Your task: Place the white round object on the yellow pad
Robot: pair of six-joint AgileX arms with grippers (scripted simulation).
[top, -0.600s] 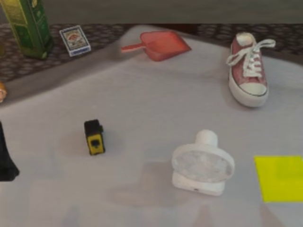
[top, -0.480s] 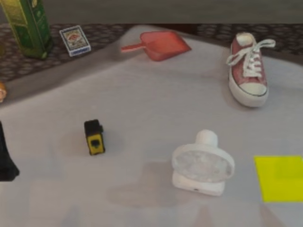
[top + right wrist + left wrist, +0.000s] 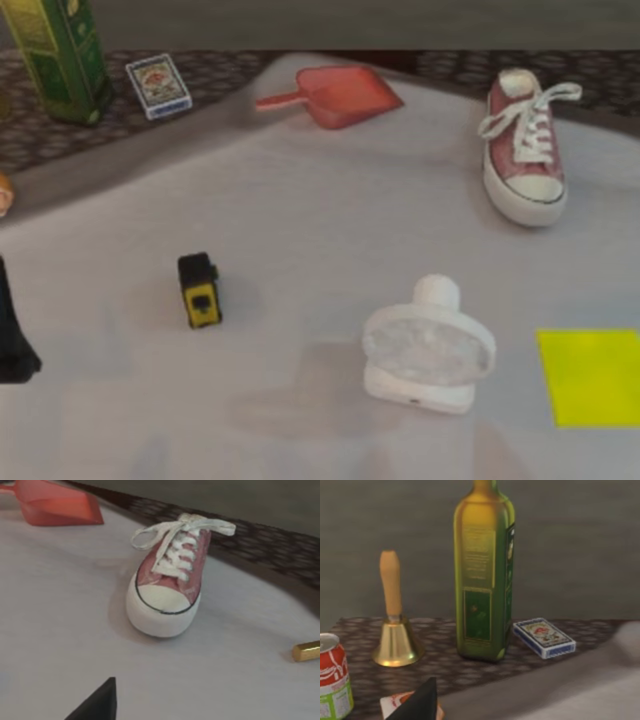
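The white round object (image 3: 428,347) stands on the pale table, its frosted disc facing up and its stub pointing to the back. The yellow pad (image 3: 592,377) lies flat to its right, at the table's right edge, apart from it. My left gripper (image 3: 14,352) sits parked at the far left edge; one dark fingertip (image 3: 421,701) shows in the left wrist view with nothing held. My right gripper is outside the top view; its wrist view shows one dark fingertip (image 3: 101,703) above bare table, nothing between the fingers.
A black-and-yellow tape measure (image 3: 199,290) lies left of centre. A pink-and-white sneaker (image 3: 525,147) and a red scoop (image 3: 338,96) are at the back. A green bottle (image 3: 62,55), card box (image 3: 158,85), bell (image 3: 396,630) and can (image 3: 333,682) stand back left.
A faint shadow at the table's front edge has shifted to the right. The objects and the left gripper have not moved.
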